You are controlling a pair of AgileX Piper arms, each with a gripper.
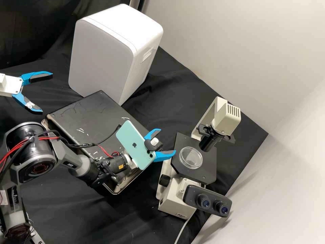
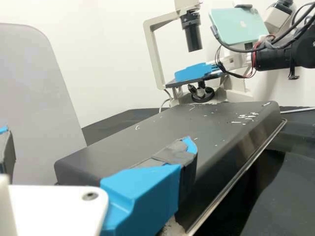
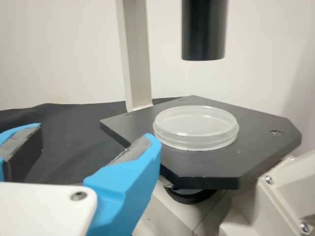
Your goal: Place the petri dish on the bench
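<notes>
Two grippers stand with fingers apart and nothing between them. Far left in the high view, the left gripper hangs over the bench, just off the tray's far left corner. Its wrist view looks along the tray's top with one finger close by the near corner; whether it touches cannot be told.

Behind the tray stands the white box, its base close against the tray's back edge. The tray lies flat, its metal rim showing along the front and right edges, and the right arm passes over its front corner. Bare black cloth lies open in front of the tray. There is more of it farther back, between the box and the microscope.

The right gripper, with a phone mounted at its wrist, sits between the tray's right edge and the stage. Its nearer fingertip is just beside the stage's left edge, at about stage height.

The dish rests flat near the middle of the stage, with a band of bare black stage all round it. The lens tube hangs straight above the dish with a clear gap between them. The microscope's pale pillar rises at the stage's back edge, just beside the dish.

Right of the microscope the bench's edge runs close by, leaving only a narrow strip of cloth before the wall.
</notes>
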